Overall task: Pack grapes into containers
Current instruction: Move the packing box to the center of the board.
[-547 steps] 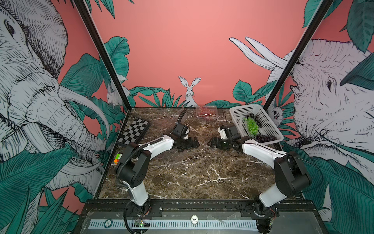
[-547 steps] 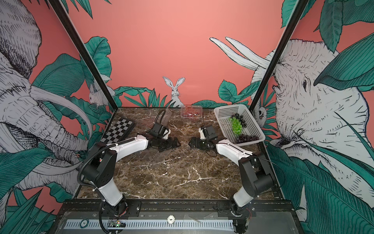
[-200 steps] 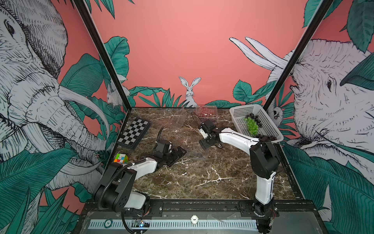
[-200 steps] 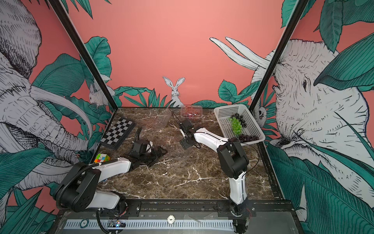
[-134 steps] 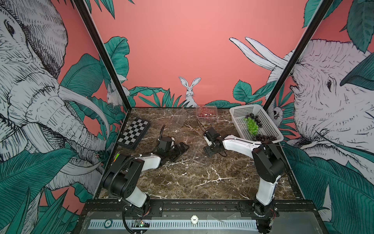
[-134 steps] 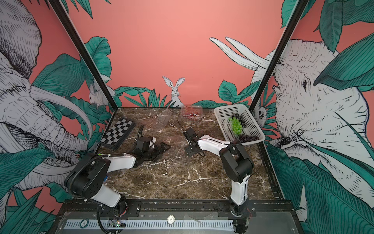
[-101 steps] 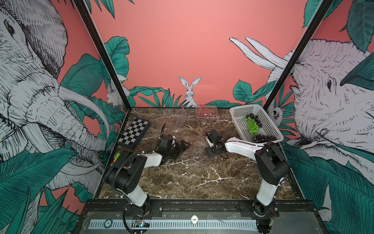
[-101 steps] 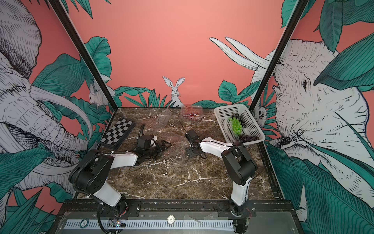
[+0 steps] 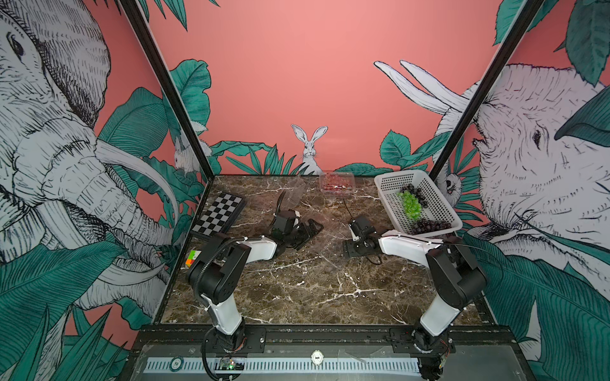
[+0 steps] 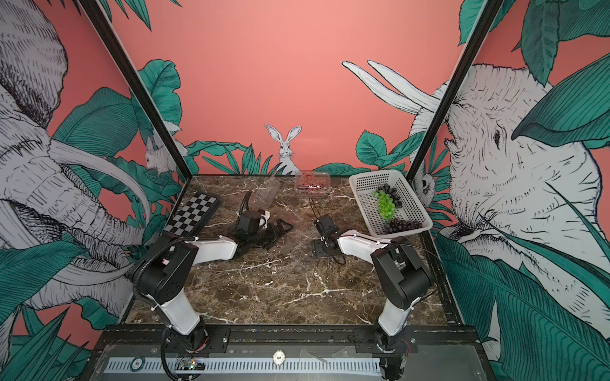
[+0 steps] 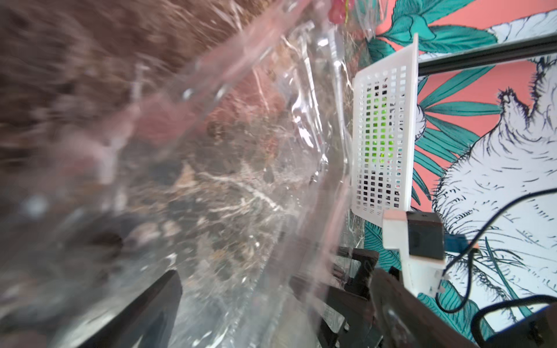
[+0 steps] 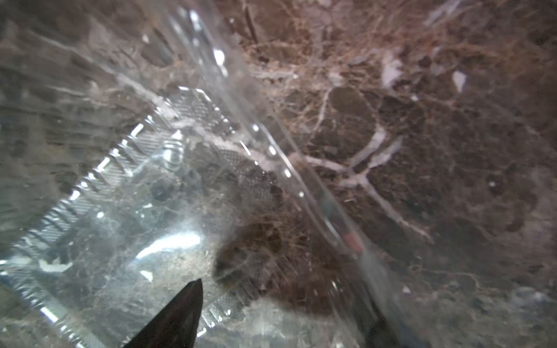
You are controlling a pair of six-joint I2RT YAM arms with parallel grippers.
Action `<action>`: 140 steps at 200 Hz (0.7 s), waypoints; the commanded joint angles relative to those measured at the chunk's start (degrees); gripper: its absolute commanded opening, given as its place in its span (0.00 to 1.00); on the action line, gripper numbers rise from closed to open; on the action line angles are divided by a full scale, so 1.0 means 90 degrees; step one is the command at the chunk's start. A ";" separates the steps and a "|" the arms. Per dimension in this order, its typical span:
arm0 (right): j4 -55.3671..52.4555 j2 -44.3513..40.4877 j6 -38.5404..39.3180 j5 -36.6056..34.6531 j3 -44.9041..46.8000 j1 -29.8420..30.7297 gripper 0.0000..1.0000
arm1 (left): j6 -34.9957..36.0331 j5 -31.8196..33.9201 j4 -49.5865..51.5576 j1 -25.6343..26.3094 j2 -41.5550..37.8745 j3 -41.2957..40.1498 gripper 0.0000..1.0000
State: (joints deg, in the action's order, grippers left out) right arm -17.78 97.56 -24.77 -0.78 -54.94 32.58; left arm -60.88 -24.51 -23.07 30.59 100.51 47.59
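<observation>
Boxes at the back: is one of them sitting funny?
Yes. The empty box seems tilted, with its lid gaping open. The shut box beside it, holding red grapes, sits flat.

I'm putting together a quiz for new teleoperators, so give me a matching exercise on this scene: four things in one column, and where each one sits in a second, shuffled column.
Things
1. green grapes
2. red grapes
3. chessboard
4. colour cube

Places
A. at the table's left edge, about mid-depth
B. in the white basket
C. flat by the left edge, far half
D. in the clear container by the back wall

Pairs: 1-B, 2-D, 3-C, 4-A
</observation>
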 commanded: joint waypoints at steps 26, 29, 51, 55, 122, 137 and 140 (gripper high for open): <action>0.0013 -0.0277 -0.0369 -0.0034 0.0031 -0.0190 0.80 | 0.0073 -0.0029 0.0354 0.0056 0.0271 0.0865 0.99; 0.0013 -0.0274 -0.0385 -0.0046 0.0022 -0.0208 0.80 | 0.0096 -0.0028 0.0399 0.0065 0.0291 0.0935 0.99; 0.0003 -0.0207 -0.0536 -0.0027 -0.0065 -0.0274 0.81 | 0.0245 -0.0097 0.0766 0.0066 0.0500 0.1508 0.99; 0.0003 -0.0205 -0.0562 -0.0029 -0.0068 -0.0289 0.81 | 0.0270 -0.0116 0.0795 0.0061 0.0523 0.1592 0.99; 0.0478 -0.0001 -0.1328 -0.0055 -0.0204 -0.0566 0.82 | 0.0884 -0.0104 0.1871 0.0049 0.1302 0.3258 0.99; 0.0530 0.0146 -0.1602 -0.0009 -0.0341 -0.0634 0.82 | 0.1024 -0.0049 0.2145 0.0049 0.1508 0.3709 0.99; 0.0523 0.0164 -0.1649 -0.0004 -0.0361 -0.0639 0.82 | 0.1057 -0.0041 0.2200 0.0044 0.1545 0.3780 0.99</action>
State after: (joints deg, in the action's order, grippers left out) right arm -15.64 97.10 -34.87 -0.86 -55.61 27.62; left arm -54.65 -25.06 -8.93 31.09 112.90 76.16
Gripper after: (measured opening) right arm 0.817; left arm 0.993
